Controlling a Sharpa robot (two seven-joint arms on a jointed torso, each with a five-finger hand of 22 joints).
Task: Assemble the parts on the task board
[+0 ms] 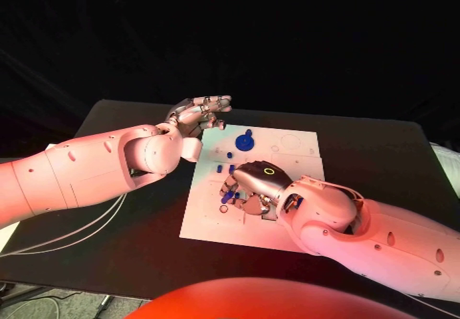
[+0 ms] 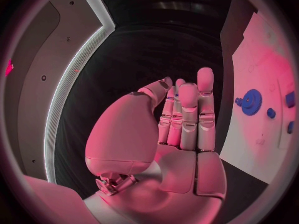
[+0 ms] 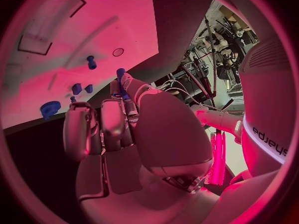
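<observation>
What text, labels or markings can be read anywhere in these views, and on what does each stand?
Task board: faint outlines and marks printed on the white plate, too small to read as words or numbers.
Right hand: a small ring mark on its back, a sign and not text.
Blue gear, left hand: no lettering visible.

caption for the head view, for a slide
Right hand pinches a blue part over the white task board; left hand hovers open beside it.

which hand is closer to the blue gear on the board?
Left. The left hand hovers just beside the blue gear, off the board's edge; the right hand is over the board's middle.
</observation>
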